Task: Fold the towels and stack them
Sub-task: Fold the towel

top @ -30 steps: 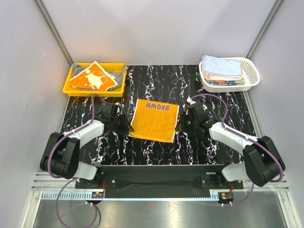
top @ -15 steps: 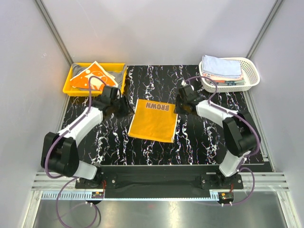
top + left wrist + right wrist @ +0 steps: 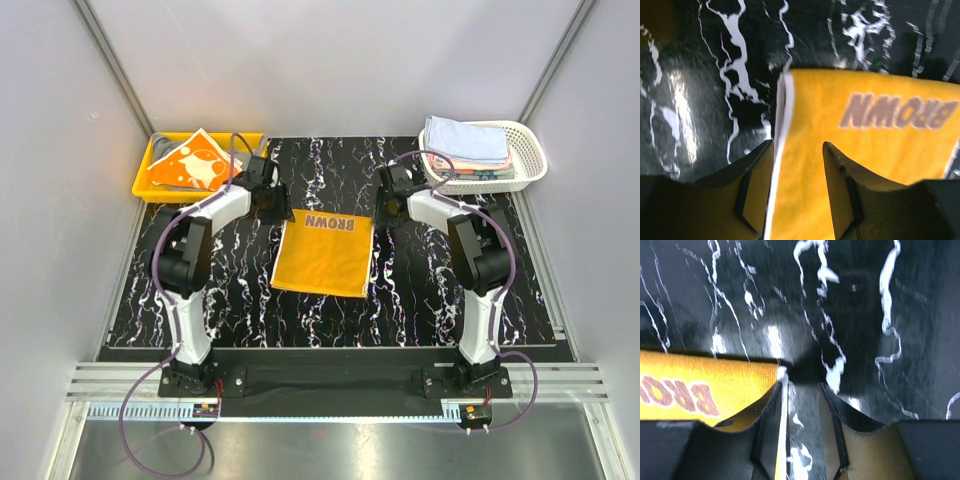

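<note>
An orange towel (image 3: 325, 255) printed BROWN lies flat in the middle of the black marble table. My left gripper (image 3: 273, 203) sits at its far left corner. In the left wrist view it (image 3: 797, 150) stands open, with the towel (image 3: 875, 145) and its white hem lying under the gap. My right gripper (image 3: 385, 207) is at the far right corner. There it (image 3: 800, 390) is open too; the towel's corner (image 3: 700, 385) touches the left finger and bare table shows between the fingers. Neither gripper holds anything.
A yellow tray (image 3: 190, 193) at the back left holds an orange-and-white towel (image 3: 195, 165) over grey cloth. A white lattice basket (image 3: 532, 150) at the back right holds folded towels, a light blue one (image 3: 465, 138) on top. Grey walls close in on both sides.
Both arms have reached forward from the towel's sides to its far corners. The left gripper has opened wider. The towel has not moved.
</note>
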